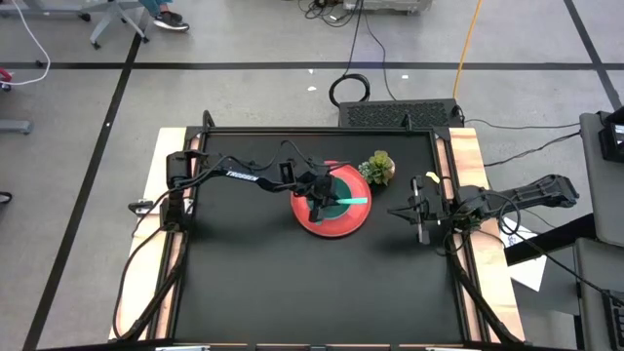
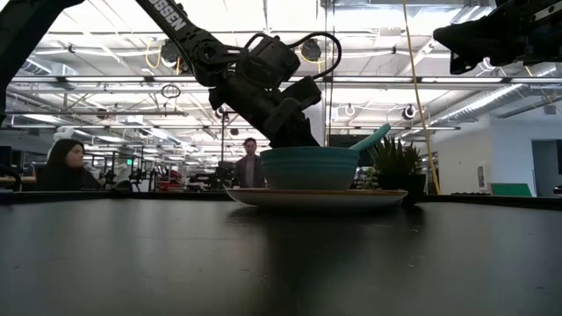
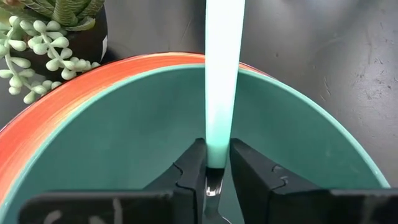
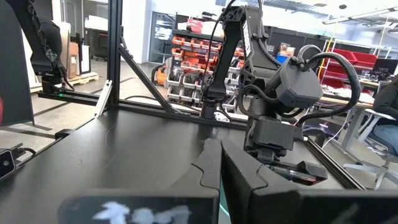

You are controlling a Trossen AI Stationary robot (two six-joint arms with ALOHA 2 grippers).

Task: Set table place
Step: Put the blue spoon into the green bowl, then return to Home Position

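Left jaws narrowly apart, the two dark fingers (image 3: 186, 174) flanking the pale teal handle of a utensil (image 3: 222, 81) at its lower end; the pads look to touch the handle on both sides, but can't tell whether they are pressing it or just loose around it. A metal part of the utensil shows between the fingers, below the handle; spoon or fork, can't tell. Left gripper (image 1: 315, 207) sits over the teal bowl (image 1: 330, 195), pointing down into it.

Right jaws fully closed, nothing between them; in the right wrist view the two fingers meet with no gap. Right gripper (image 1: 421, 216) waits high over the table near the right edge, well apart from the dishes.

Containers:
- Red plate (image 1: 343, 222), flat, round, on the black table (image 1: 292, 292) just right of centre, toward the far side. Upright, flat on the surface in the low view.
- Teal bowl stands on the red plate, inside its rim, upright. The plate's orange-red rim shows around the bowl's far side in the left wrist view.
- The utensil is in the bowl, handle leaning out over the bowl's rim toward the right side of the table, tilted upward in the low view. Bowl interior otherwise shows only bare teal wall.
- Small potted succulent (image 1: 378, 168) in a dark pot, just beside the plate at its far right, near the table's back edge. Touching the plate or not, can't tell.

Two people show in the room behind the table in the low view.
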